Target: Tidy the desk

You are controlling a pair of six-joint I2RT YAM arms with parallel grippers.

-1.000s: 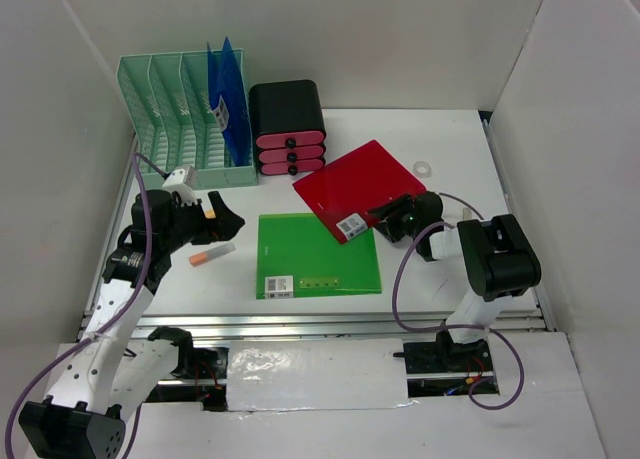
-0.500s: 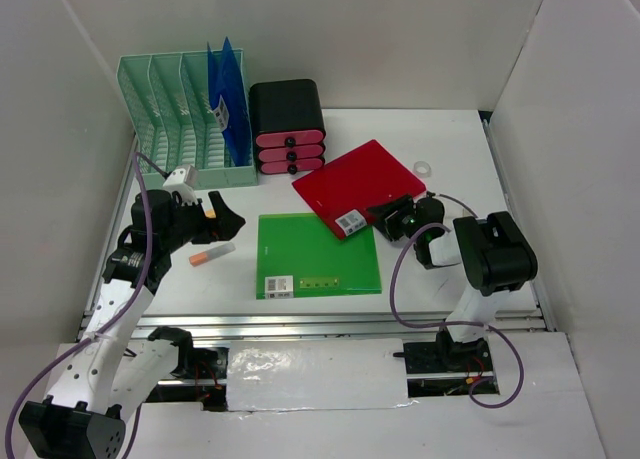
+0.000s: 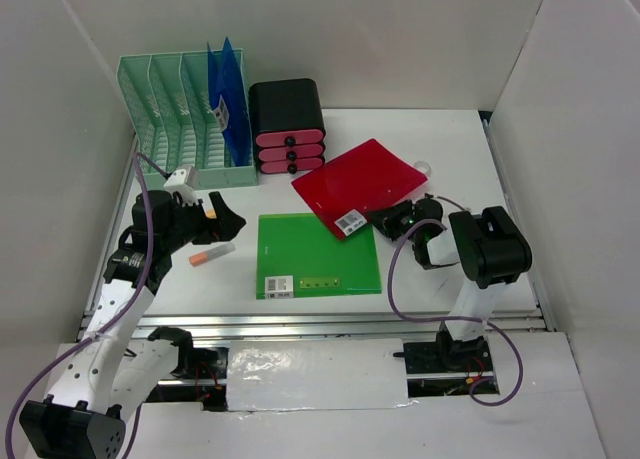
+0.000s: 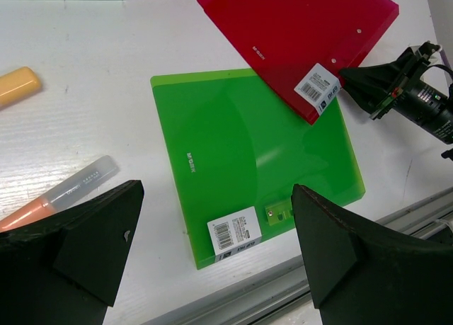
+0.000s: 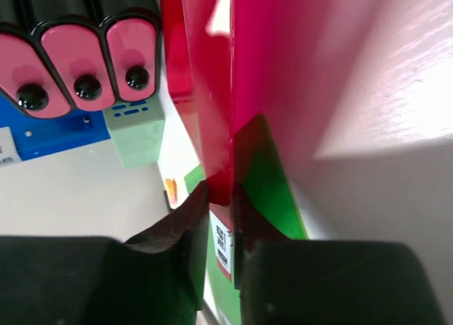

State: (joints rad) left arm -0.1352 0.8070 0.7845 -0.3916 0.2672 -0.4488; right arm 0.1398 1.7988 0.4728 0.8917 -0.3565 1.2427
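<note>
One desk [image 3: 450, 144] under right gripper [image 3: 379, 216], folder [image 3: 355, 179]

The desk [image 3: 450, 144] is plain white, and its front rail [image 3: 300, 325] is silver. One folder is glossy translucent red [image 3: 360, 177], another bright green [image 3: 318, 251]; each carries a white label [image 4: 235, 234] printed with a black barcode. The file rack [image 3: 160, 109] is mint green with ribbed slots and holds blue folders [image 3: 228, 89]. The drawer box [image 3: 287, 104] is black, with three pink fronts and black knobs. A marker [image 4: 67, 192] has a clear body and an orange end. The left jaws and right jaws are black; the cables [image 3: 389, 279] are purple.
</note>
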